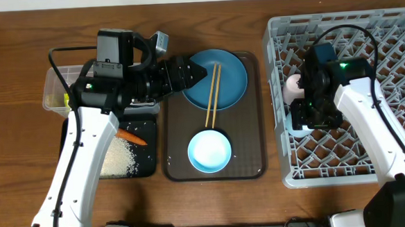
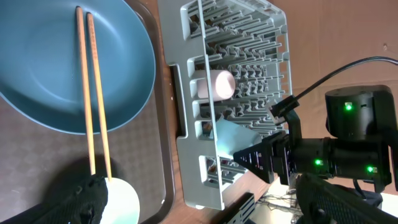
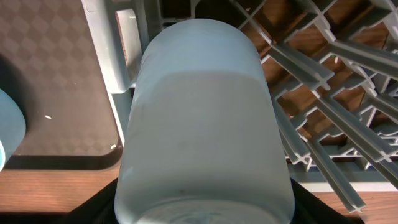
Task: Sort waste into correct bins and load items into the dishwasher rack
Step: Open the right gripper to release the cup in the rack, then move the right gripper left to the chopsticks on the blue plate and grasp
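Observation:
My left gripper (image 1: 195, 72) is open and empty, low over the left rim of the dark blue plate (image 1: 228, 74), where two chopsticks (image 1: 212, 95) lie. In the left wrist view its fingers (image 2: 205, 211) spread wide above the plate (image 2: 56, 56), chopsticks (image 2: 93, 93) and light blue bowl (image 2: 121, 202). My right gripper (image 1: 305, 118) is shut on the light blue cup (image 3: 202, 124), at the left edge of the grey dishwasher rack (image 1: 387, 62). The pink cup (image 1: 293, 88) lies in the rack. The carrot (image 1: 131, 137) and rice (image 1: 118, 159) are in the black tray (image 1: 150, 165).
The light blue bowl (image 1: 209, 151) sits on the dark brown tray (image 1: 256, 138) with the plate. The clear container (image 1: 52, 86) at the far left holds something yellow-green (image 1: 66, 100), partly hidden by my left arm. The rack wall (image 3: 102, 43) is beside the held cup.

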{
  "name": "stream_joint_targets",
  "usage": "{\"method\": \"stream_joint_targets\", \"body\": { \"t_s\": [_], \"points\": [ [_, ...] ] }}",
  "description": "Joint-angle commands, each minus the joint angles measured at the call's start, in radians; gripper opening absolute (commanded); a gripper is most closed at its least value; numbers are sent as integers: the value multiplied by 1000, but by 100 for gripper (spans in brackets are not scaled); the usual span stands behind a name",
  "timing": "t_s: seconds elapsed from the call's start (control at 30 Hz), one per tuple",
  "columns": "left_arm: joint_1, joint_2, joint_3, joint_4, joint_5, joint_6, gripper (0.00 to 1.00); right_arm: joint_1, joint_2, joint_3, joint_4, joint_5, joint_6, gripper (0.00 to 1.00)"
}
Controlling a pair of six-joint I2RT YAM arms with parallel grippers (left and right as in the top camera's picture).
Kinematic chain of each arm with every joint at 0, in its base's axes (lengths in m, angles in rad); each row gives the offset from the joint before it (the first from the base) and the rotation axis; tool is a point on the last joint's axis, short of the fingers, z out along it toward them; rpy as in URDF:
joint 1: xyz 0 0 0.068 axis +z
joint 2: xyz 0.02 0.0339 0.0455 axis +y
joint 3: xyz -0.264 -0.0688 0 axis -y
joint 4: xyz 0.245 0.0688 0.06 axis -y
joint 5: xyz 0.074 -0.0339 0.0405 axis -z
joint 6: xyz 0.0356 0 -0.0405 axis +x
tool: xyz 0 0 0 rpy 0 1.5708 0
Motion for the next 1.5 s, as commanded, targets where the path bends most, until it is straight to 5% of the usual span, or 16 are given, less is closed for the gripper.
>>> {"method": "stream_joint_targets", "body": {
  "t_s": [0.0, 0.43, 0.73, 1.03, 1.27, 1.47],
  "points": [
    [2, 0, -4, 0, -8, 6, 98, 10, 0, -6, -3, -14, 3, 17],
    [2, 0, -4, 0, -8, 6, 98, 10, 0, -7, -7, 19, 3, 88],
    [2, 0, -4, 0, -8, 6, 98, 8, -1, -5, 5, -8, -11, 93],
    [2, 0, -4, 0, -8, 6, 98, 11, -2, 48, -7, -439, -236, 91],
    [2, 0, -4, 0, -8, 6, 98, 32, -2, 49, 61, -528, -218, 89],
    [2, 0, -4, 0, -8, 6, 98, 98, -1, 46, 283, -527, -17, 78]
  ]
}}
